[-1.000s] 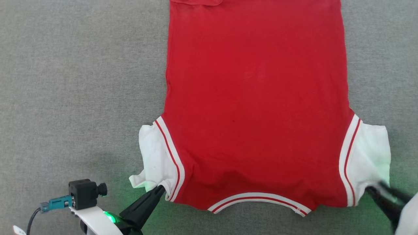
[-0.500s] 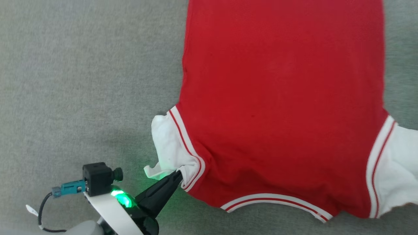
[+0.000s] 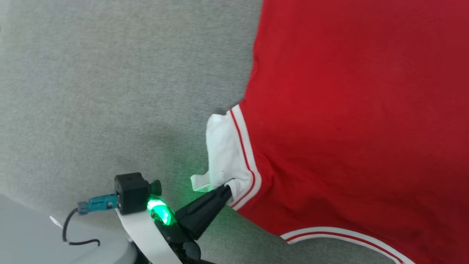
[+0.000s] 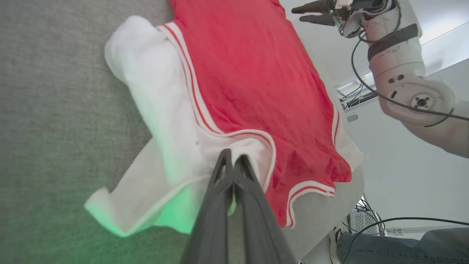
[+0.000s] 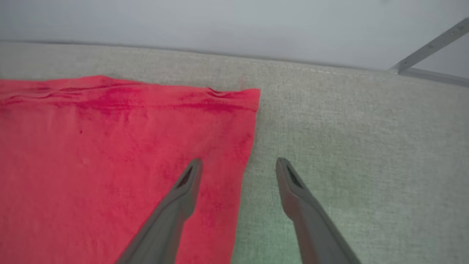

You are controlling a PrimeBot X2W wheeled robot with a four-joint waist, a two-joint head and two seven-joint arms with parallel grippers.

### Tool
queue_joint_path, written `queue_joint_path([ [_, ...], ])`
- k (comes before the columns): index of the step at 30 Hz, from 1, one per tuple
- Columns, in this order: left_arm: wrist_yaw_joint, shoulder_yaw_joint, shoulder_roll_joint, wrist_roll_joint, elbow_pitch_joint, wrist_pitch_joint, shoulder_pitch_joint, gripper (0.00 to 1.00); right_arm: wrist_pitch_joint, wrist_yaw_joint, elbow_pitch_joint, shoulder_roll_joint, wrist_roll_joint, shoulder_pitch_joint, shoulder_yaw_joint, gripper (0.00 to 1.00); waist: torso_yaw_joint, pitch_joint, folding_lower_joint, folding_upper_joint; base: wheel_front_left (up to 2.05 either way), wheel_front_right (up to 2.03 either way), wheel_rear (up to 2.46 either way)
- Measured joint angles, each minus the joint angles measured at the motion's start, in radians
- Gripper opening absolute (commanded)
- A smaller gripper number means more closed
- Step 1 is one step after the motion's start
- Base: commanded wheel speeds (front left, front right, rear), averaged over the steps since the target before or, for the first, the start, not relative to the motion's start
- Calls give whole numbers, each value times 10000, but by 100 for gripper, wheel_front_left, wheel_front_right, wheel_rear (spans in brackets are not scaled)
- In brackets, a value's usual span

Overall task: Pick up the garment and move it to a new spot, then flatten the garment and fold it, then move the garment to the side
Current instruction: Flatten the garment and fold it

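The garment [image 3: 348, 110] is a red jersey with white sleeves and white-and-red trim, lying flat, back side up, on the grey cloth table [image 3: 110, 91]. My left gripper [image 3: 227, 189] is shut on the lower edge of the garment's white left sleeve [image 3: 223, 146]. In the left wrist view its fingers [image 4: 232, 161] pinch the sleeve hem of the garment [image 4: 238, 66]. My right gripper [image 5: 238, 163] is open and hangs over the straight side edge of the garment [image 5: 91, 146], one finger over red cloth, one over the table. That right gripper [image 4: 298, 14] is holding nothing.
The table's edge runs along the lower left, with pale floor [image 3: 22, 227] beyond it. A person's leg in jeans [image 4: 403, 245] and cables are beside the table. A pale wall [image 5: 220, 22] and a metal bracket [image 5: 428, 55] stand behind the table's far edge.
The right gripper has opened, let go of the right sleeve and moved away. The head camera has turned, shifting the whole picture right. The left gripper keeps its grip on the left sleeve.
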Motion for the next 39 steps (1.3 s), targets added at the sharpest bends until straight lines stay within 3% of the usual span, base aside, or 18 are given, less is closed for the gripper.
queue_joint_path([
  [11, 0, 86, -395, 219, -36, 0, -40, 0, 867, -2, 1308, 320, -1463, -1187, -686, 100, 445, 633, 0, 0, 0, 0, 0],
  [13, 0, 84, -408, 221, -35, 0, -58, 0, 978, -2, 1331, 370, -1467, -1218, -631, 28, 422, 625, 0, 0, 0, 0, 0],
  [14, 0, 100, -416, 221, -31, 0, -99, 0, 976, -2, 1335, 412, -1463, -1218, -629, 0, 408, 614, 0, 0, 0, 0, 0],
  [21, 0, 407, -341, 326, 305, 0, -142, 0, 426, 0, 1551, 629, -1024, -941, -560, 0, 172, 191, 0, 0, 0, 0, 0],
  [25, 0, 709, -247, 395, 562, 0, 222, 0, 360, 2, 1193, 349, -211, -275, 458, 0, -73, -366, 0, 0, 0, 0, 0],
  [32, 0, 1158, 21, 403, 897, 0, 895, 0, 1208, 2, -1348, -1231, 2633, 2687, 1866, 0, -665, -1558, 0, 0, 0, 0, 0],
  [34, 0, 1283, 100, 353, 947, 0, 1076, 0, 1455, 2, -2301, -1753, 3407, 3930, 1716, 0, -861, -1871, 0, 0, 0, 0, 0],
  [35, 0, 1283, 100, 353, 947, 0, 1076, 0, 1455, 2, -2301, -1753, 3407, 3930, 1716, 0, -861, -1871, 0, 0, 0, 0, 0],
  [39, 0, 1595, 236, 303, 1030, 0, 1492, 0, 1998, 2, -4165, -2226, 4441, 6839, 1022, 0, -1363, -2334, 0, 0, 0, 0, 0],
])
